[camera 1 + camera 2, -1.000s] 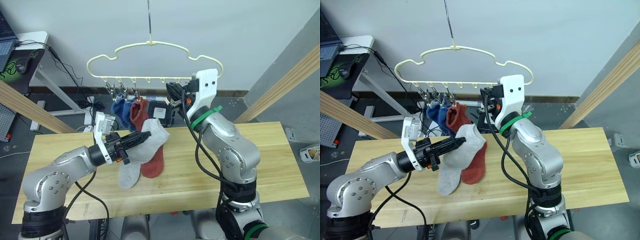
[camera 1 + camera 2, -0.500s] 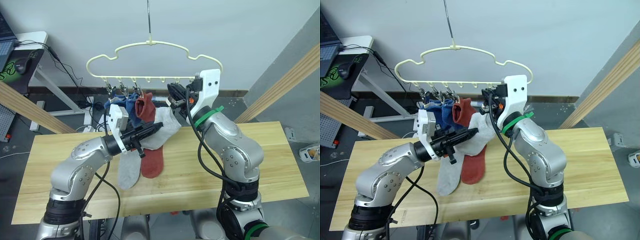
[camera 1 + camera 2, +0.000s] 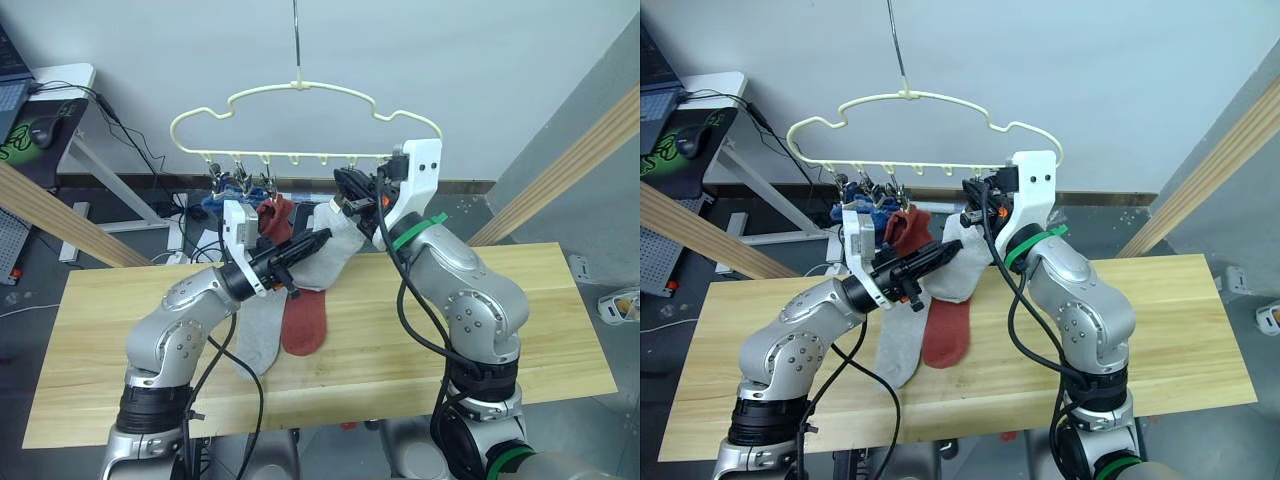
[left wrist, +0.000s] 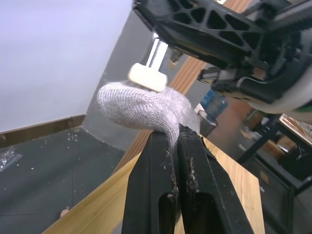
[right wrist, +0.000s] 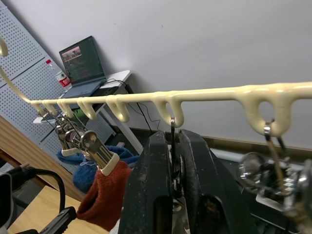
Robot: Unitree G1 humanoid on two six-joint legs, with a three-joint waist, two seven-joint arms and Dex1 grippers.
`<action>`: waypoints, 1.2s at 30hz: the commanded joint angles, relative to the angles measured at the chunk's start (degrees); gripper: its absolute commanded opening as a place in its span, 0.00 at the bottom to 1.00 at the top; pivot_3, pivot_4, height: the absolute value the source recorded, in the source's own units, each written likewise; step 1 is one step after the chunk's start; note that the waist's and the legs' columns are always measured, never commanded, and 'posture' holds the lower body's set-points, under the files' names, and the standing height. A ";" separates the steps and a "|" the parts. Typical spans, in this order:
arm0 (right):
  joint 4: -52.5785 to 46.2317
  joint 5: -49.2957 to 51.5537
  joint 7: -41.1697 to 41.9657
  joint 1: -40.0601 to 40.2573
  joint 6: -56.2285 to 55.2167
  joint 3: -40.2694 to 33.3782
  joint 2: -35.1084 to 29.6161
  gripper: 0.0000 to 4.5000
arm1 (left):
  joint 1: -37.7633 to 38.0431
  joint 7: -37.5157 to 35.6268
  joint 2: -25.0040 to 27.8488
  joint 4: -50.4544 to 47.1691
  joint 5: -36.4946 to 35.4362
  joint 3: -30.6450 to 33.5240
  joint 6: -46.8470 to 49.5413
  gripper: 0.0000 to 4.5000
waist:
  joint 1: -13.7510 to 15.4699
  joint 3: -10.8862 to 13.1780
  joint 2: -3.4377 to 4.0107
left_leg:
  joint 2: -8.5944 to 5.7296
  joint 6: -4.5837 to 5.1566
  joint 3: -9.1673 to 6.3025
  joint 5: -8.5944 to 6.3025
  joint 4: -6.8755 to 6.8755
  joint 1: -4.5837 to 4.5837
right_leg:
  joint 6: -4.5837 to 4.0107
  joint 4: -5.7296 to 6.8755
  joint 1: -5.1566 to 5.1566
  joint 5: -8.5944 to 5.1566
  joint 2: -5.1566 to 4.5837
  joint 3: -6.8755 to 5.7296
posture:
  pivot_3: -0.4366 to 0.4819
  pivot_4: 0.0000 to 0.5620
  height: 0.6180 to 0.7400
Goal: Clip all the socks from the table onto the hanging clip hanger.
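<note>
Even bright indoor light, soft shadows, sharp pics.

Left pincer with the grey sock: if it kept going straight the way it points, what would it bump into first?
Probably the right pincer, which sits just past the left pincer tip and its grey sock, squeezing a clip under the hanger. Depth between them is hard to judge.

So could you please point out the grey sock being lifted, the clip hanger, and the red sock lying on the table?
grey sock [image 3: 335, 240], left eye view, its raised upper part.
clip hanger [image 3: 300, 85], left eye view, top of its wire frame.
red sock [image 3: 303, 325], left eye view, its middle.
</note>
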 commanded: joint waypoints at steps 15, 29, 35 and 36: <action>-2.58 2.78 -1.21 -0.33 0.31 0.83 1.55 0.00 | -2.66 5.77 -6.33 -1.74 -5.02 2.15 1.51 0.00 | -0.32 -0.01 -0.02 | -0.07 0.14 -0.03 0.10 0.43 -0.01 | 0.09 0.39 0.05 0.13 0.17 0.00 | 0.26 0.55 1.00; -2.95 4.24 -1.43 -0.01 2.29 0.53 1.11 0.74 | -3.31 7.00 -7.02 -0.42 -3.83 1.68 0.29 0.00 | -0.30 -0.03 -0.03 | -0.07 0.14 -0.03 0.10 0.43 -0.02 | 0.09 0.39 0.05 0.13 0.17 -0.01 | 0.26 0.55 1.00; -6.05 7.43 2.61 0.60 4.82 0.34 -3.69 0.88 | -2.44 7.71 -6.14 -0.72 -1.95 1.71 0.00 0.00 | -0.29 -0.04 -0.04 | -0.07 0.15 -0.03 0.10 0.43 -0.02 | 0.09 0.39 0.05 0.13 0.17 -0.01 | 0.27 0.54 1.00; -7.08 8.37 3.86 1.06 5.42 0.36 -5.29 0.88 | -2.21 8.02 -5.84 -0.87 -1.30 1.68 0.02 0.00 | -0.28 -0.06 -0.06 | -0.08 0.14 -0.04 0.10 0.43 -0.02 | 0.09 0.39 0.05 0.13 0.17 -0.01 | 0.27 0.54 1.00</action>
